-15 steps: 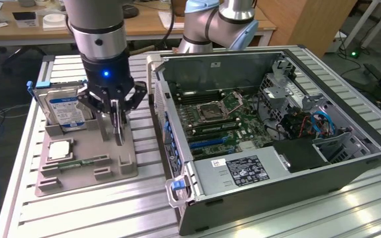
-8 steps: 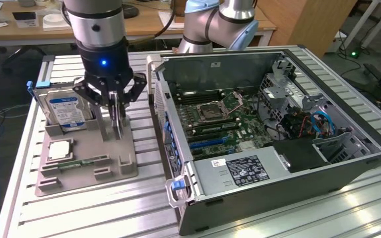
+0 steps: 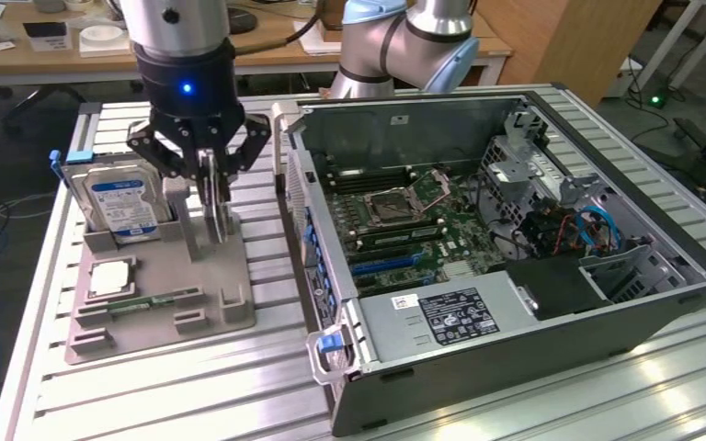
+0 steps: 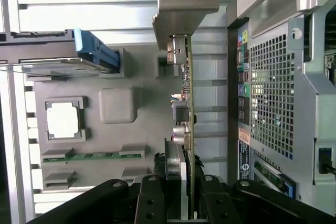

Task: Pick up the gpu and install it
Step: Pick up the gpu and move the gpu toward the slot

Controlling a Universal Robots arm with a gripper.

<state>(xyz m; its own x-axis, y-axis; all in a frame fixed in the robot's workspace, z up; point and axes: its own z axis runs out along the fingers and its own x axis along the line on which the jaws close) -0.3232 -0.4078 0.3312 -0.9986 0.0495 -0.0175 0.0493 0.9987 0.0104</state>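
Gpu: held on edge above the grey tray, left-centre of the exterior view. Gripper: straight above it, fingers clamped on the card's faces.

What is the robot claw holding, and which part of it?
The gripper pinches the gpu by its upper edge, the card hanging upright above the grey tray.
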